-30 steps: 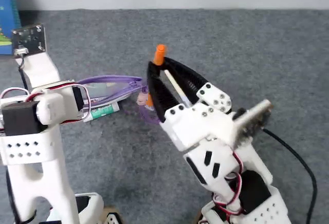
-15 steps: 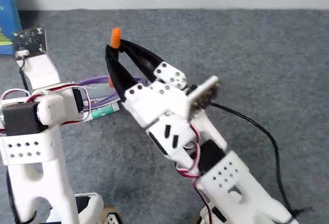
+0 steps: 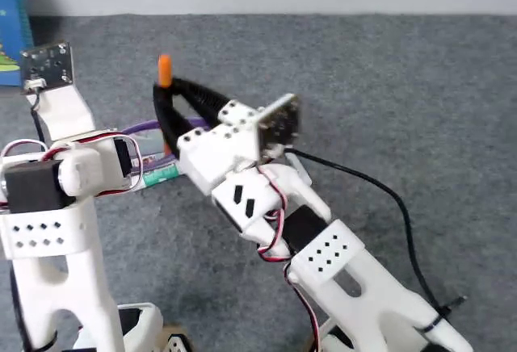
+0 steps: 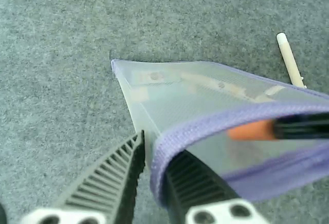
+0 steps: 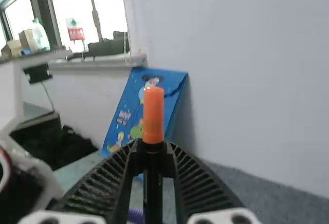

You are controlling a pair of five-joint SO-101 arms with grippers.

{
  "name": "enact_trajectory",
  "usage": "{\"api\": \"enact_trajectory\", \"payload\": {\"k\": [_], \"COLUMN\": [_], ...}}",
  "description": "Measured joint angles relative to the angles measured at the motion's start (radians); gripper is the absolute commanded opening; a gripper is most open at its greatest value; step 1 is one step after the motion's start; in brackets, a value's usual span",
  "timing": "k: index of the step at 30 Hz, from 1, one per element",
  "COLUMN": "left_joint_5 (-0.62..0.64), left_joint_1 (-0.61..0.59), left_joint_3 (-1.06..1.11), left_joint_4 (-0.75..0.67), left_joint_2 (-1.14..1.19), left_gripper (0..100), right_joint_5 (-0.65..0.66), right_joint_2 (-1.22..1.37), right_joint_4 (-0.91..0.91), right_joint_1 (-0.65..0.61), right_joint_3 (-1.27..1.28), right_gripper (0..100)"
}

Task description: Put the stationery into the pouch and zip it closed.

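The left wrist view brings the pouch (image 4: 169, 95) up close: clear walls, purple zip edging, mouth open, lying on the grey tabletop (image 4: 61, 39) with pale flat pieces (image 4: 205, 82) inside. The left gripper (image 4: 154, 149) pinches the purple lip at one end of the mouth, its two ribbed fingers pressed together on the fabric. Between the two lips sits an orange end with a black barrel behind it. A white stick (image 4: 289, 59) lies on the tabletop just beyond the pouch. Whether they touch cannot be told. In the high view the pouch (image 3: 149, 134) is a purple sliver in the left part of the tabletop (image 3: 404, 85), mostly covered by both arms. The right gripper (image 3: 166, 90) stands over it with the pen (image 3: 164, 69) upright, orange cap on top. The right wrist view looks across that pen (image 5: 153, 113). The right gripper (image 5: 153, 147) is clamped on the black barrel just under the cap, fingers narrowly parted by the barrel alone. Behind it a blue box (image 5: 169, 88) leans against the wall, at the tabletop's far left corner (image 3: 10, 29).
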Motion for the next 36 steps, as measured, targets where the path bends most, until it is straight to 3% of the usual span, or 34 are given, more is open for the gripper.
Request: {"api": "enact_trajectory", "payload": {"k": [4,13,19,25,32,36], "left_joint_5": [0.000,0.000,0.000,-0.003,-0.003,-0.003], "left_joint_1": [0.000,0.000,0.000,-0.054,-0.120,-0.120], "left_joint_3": [0.000,0.002,0.002,0.002,0.002,0.002], "left_joint_4": [0.000,0.000,0.000,0.000,0.000,0.000], "left_joint_2": [0.000,0.000,0.000,0.002,0.002,0.002], "left_gripper": [1,1,1,1,1,1], "right_joint_5": [0.000,0.000,0.000,0.000,0.052,0.115], "right_joint_2": [0.000,-0.218,-0.379,-0.358,-0.097,0.109], "right_joint_4": [0.107,0.356,0.641,0.864,0.885,0.779], "right_joint_1": [-0.006,0.034,0.196,0.353,0.428,0.430], "right_joint_3": [0.000,0.000,0.000,0.000,0.000,-0.006], "right_gripper": [23.7,24.6,24.5,24.5,24.6,24.6]}}
